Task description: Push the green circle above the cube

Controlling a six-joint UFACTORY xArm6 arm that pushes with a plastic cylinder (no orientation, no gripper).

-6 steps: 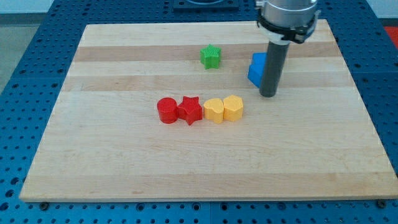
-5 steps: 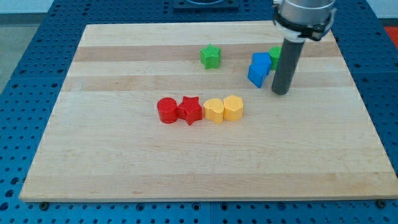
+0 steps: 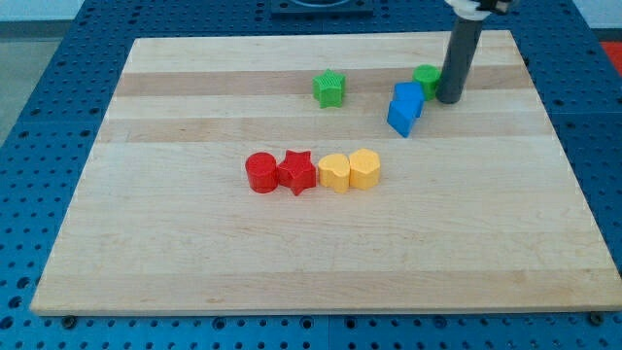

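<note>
1. camera view: the tip (image 3: 448, 100) sits right against the green circle (image 3: 426, 79) on its right side, near the view's top right. the rod carries no jaws, so there's no grip to report.
2. the green circle sits just up and right of the blue cube (image 3: 408, 98), which touches a second blue block (image 3: 397, 118). looks nearly placed; a small leftward nudge seems left.
3. blocks look like smooth moulded plastic on a pale striped wooden desk (image 3: 194, 243): green star (image 3: 329, 88), red circle (image 3: 259, 172), red star (image 3: 297, 172), two yellow blocks (image 3: 349, 170).

Green circle (image 3: 426, 78) partly behind rod (image 3: 457, 58).
</note>
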